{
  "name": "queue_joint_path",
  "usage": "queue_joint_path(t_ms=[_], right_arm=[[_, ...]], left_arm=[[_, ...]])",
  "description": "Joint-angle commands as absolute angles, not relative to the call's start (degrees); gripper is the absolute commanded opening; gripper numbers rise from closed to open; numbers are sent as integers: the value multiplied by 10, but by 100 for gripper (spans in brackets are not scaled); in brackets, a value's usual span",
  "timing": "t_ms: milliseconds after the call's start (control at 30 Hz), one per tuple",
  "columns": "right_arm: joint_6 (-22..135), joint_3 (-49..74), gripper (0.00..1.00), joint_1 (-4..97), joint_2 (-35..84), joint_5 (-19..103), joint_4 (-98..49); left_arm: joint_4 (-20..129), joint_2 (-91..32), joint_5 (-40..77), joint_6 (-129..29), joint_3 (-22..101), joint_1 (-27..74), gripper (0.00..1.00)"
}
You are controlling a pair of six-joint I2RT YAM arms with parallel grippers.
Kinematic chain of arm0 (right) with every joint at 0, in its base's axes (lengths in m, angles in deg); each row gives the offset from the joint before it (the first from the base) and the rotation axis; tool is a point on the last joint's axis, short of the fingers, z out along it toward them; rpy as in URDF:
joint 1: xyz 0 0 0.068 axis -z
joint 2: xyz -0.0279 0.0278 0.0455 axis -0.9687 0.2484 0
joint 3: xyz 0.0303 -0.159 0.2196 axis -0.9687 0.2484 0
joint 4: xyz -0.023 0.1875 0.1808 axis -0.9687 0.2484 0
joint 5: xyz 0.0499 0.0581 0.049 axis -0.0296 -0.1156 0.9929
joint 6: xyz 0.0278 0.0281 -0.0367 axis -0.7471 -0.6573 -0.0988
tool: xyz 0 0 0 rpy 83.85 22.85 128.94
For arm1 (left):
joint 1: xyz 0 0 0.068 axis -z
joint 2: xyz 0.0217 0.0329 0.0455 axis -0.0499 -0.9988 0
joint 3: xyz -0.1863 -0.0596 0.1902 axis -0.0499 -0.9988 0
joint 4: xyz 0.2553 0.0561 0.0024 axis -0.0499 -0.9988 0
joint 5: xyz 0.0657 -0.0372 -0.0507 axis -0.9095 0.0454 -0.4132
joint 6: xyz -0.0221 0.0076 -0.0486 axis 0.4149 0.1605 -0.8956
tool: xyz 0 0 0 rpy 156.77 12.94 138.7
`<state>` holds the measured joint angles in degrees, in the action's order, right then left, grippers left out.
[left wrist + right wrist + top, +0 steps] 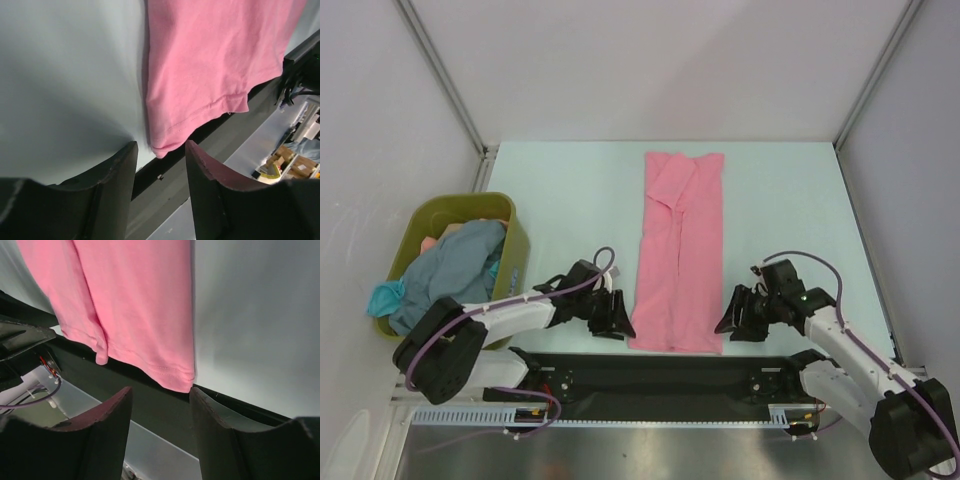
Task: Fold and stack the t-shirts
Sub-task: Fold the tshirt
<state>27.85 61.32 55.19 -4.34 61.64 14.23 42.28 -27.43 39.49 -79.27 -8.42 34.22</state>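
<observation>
A pink t-shirt (678, 250) lies on the table folded into a long narrow strip running from the far edge to the near edge. My left gripper (617, 325) is open beside its near left corner (161, 149), not touching it. My right gripper (728, 322) is open beside its near right corner (182, 382), also apart from it. Grey-blue and teal t-shirts (445, 268) lie crumpled in the bin at the left.
An olive-green bin (513, 250) stands at the table's left side, next to my left arm. The black base rail (660, 370) runs along the near edge, just below the shirt's hem. Grey walls close in the left, right and back.
</observation>
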Motion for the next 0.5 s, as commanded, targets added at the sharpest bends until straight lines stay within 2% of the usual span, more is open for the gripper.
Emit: queue_joint_path(t_ms=[0,300,467], right_arm=[[229,641,55,547,-59,642,116],[228,692,54,548,-22,653,74],[220,711,51,547,-23,656,55]], left_arm=[[446,-297,375,-825,-115,356,49],[431,-316,361,-845,-121,377,45],[436,-319,359,-851,-127,377,45]])
